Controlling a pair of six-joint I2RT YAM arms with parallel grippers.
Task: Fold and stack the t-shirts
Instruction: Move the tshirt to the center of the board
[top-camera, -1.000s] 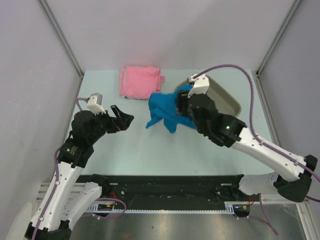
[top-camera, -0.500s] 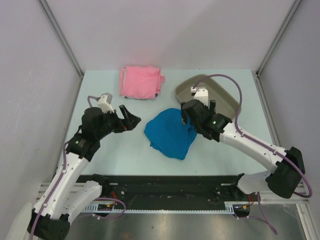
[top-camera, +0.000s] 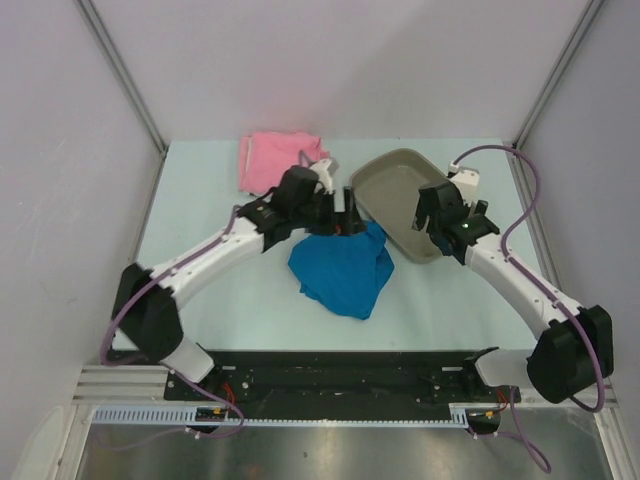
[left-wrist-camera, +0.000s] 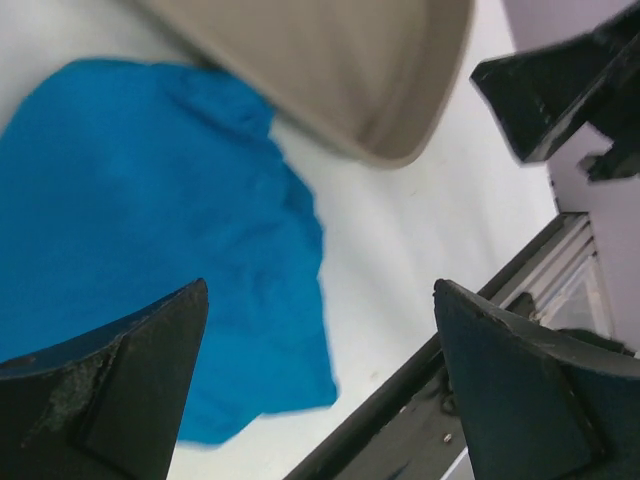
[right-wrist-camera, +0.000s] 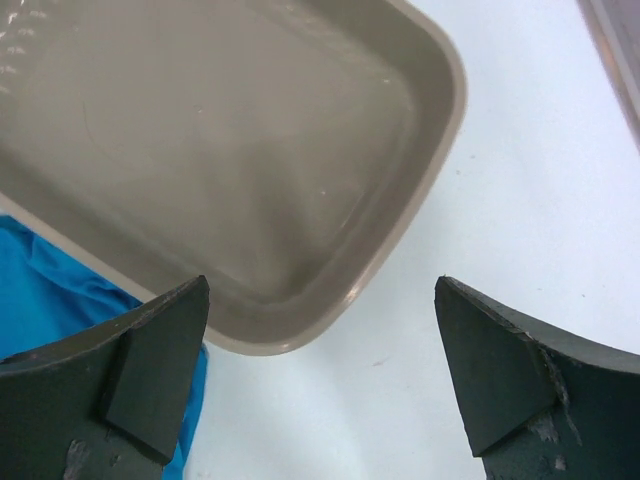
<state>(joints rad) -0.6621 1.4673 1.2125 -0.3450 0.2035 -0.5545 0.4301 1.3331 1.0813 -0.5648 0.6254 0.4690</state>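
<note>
Released by the right gripper (top-camera: 430, 215), the crumpled bright blue cloth t-shirt (top-camera: 340, 272) now lies on the table (top-camera: 200, 200) against the bare-floored grey-beige rectangular plastic tray (top-camera: 395, 188). The folded light pink t-shirt (top-camera: 275, 165) lies at the table's far edge. The left gripper (top-camera: 347, 218) above the blue cloth and the right one above the tray both stand wide apart, holding nothing.

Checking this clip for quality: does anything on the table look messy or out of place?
Only the blue t-shirt: it lies in a crumpled, unfolded heap mid-table, its far edge bunched against the rim of the tray. The pink t-shirt sits folded at the far side. Nothing looks spilled or damaged.
</note>
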